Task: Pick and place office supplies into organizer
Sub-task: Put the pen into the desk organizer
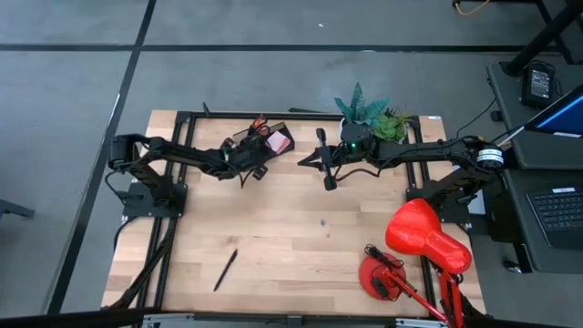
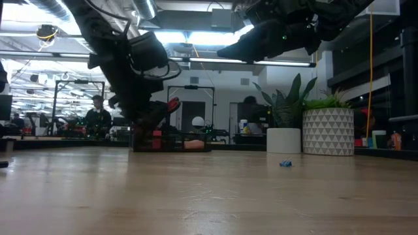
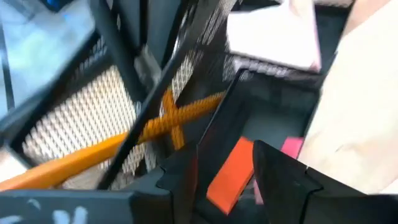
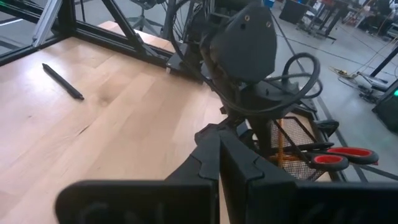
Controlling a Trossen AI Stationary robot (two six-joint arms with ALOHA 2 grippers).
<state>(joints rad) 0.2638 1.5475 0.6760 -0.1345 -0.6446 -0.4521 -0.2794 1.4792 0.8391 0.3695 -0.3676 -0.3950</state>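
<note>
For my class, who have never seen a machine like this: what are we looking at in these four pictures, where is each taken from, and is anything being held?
This is a robot with two dark arms working at a wooden table. One picture looks straight down from above, one looks level across the table top, and two come from small cameras on the arms' wrists.

The left gripper is over the organizer, a dark mesh desk tray at the far edge. Its fingers are apart, with an orange eraser just below them in a compartment; it does not look gripped. An orange pencil and a pink sticky-note pad already sit in the tray, with red-handled scissors.

The right gripper waits mid-table, shut and empty. A black pen lies on the table; a red desk lamp and potted plants stand by.
</note>
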